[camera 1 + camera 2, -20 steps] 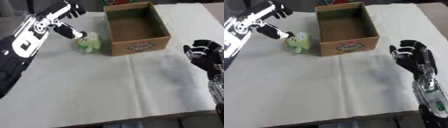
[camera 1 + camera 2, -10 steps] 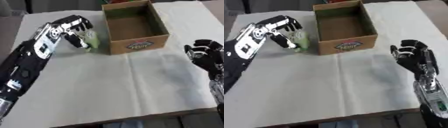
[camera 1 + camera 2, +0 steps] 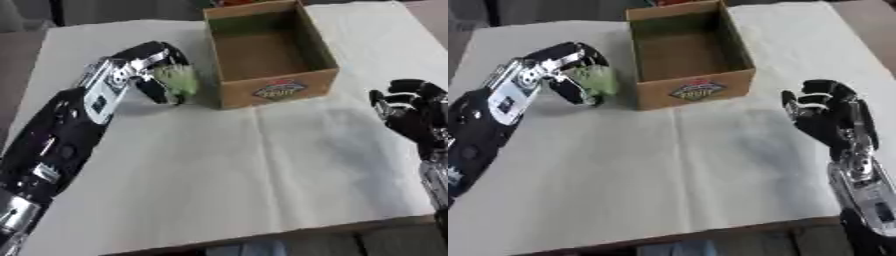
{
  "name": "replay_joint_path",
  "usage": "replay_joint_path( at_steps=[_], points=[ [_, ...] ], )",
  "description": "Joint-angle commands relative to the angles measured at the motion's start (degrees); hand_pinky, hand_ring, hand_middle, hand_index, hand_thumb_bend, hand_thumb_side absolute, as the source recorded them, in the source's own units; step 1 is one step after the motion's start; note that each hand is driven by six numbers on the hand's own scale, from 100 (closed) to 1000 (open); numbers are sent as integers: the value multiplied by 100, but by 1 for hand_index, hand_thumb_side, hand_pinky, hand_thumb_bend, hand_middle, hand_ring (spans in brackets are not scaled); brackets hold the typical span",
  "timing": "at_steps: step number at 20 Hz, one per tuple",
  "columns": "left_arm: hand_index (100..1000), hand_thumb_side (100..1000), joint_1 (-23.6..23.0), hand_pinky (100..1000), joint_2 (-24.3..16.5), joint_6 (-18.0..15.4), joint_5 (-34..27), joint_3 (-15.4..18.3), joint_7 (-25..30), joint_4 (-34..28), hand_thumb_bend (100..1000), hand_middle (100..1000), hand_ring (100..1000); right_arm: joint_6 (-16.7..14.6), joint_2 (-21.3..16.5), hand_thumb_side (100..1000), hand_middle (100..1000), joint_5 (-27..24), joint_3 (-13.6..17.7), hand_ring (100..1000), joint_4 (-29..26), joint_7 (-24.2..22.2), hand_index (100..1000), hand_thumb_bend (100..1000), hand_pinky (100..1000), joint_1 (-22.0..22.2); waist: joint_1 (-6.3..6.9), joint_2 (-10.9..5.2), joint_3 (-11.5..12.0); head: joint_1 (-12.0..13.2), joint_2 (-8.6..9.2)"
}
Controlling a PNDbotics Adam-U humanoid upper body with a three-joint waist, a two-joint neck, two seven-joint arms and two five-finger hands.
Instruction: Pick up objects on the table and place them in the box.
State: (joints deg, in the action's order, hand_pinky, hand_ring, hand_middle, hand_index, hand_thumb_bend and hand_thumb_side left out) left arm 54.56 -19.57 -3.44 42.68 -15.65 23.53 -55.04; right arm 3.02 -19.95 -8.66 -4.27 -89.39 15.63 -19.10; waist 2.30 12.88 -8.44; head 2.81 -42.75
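Note:
A pale green object (image 3: pixel 179 80) sits just left of the open cardboard box (image 3: pixel 280 89), close to its front left corner. My left hand (image 3: pixel 149 65) is curled round the green object, fingers over its top and thumb below. Nothing shows inside the box. My right hand (image 3: pixel 822 112) hovers at the right, in front of and to the right of the box, fingers loosely curled upward and holding nothing.
A white cloth (image 3: pixel 262 165) with a crease down its middle covers the table. The table's front edge (image 3: pixel 262 237) runs along the bottom. Dark shapes stand beyond the far edge.
My left hand has closed round the green object and shifted it slightly toward the box. The picture has shifted, so the head has moved. My right hand has barely moved.

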Motion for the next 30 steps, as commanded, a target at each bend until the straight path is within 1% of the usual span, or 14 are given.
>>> replay_joint_path(
  at_steps=[1,2,3,5,6,8,14,18,24,30],
  points=[
    [590,100,108,638,-6,75,151,102,-122,-102,350,507,541,-12,-77,100,592,24,14,617,-69,-7,643,379,576,-66,-46,-77,-3,6,20],
    [575,100,93,630,6,134,223,126,-205,-183,344,493,528,-12,-73,100,592,23,16,617,-68,-5,643,379,576,-67,-51,-75,2,7,26],
    [514,100,72,604,10,184,279,135,-301,-260,320,436,478,-12,-71,100,592,22,18,617,-69,-2,643,379,575,-67,-56,-73,7,6,29],
    [448,100,41,573,11,263,319,152,-520,-389,285,368,424,-12,-70,100,592,20,24,617,-68,5,643,379,575,-67,-65,-72,18,0,34],
    [448,100,31,573,8,302,319,161,-628,-446,285,368,424,-12,-70,100,592,20,26,617,-68,7,643,379,575,-68,-67,-71,21,-2,34],
    [405,100,47,558,-15,360,311,178,-847,-566,282,323,390,-11,-70,100,592,20,26,617,-67,7,643,379,575,-65,-70,-77,27,-2,34],
    [408,100,201,563,-100,481,199,221,-1369,-1017,288,323,394,-10,-73,100,592,19,17,617,-65,0,643,379,575,-58,-67,-99,6,8,38],
    [416,100,384,568,36,580,261,288,-1620,-1123,290,331,404,-4,-75,100,592,20,-11,617,-64,-27,643,379,575,-68,-54,-118,-90,53,44],
    [426,100,588,573,388,559,599,310,-1864,-863,289,342,416,7,-54,100,593,30,-95,617,-72,-107,642,379,575,-147,-4,-92,-314,192,113],
    [463,100,658,588,696,528,1043,422,-2197,-460,300,380,456,18,-3,100,593,38,-181,617,-73,-194,642,379,575,-240,50,-36,-635,307,194]
  ],
)
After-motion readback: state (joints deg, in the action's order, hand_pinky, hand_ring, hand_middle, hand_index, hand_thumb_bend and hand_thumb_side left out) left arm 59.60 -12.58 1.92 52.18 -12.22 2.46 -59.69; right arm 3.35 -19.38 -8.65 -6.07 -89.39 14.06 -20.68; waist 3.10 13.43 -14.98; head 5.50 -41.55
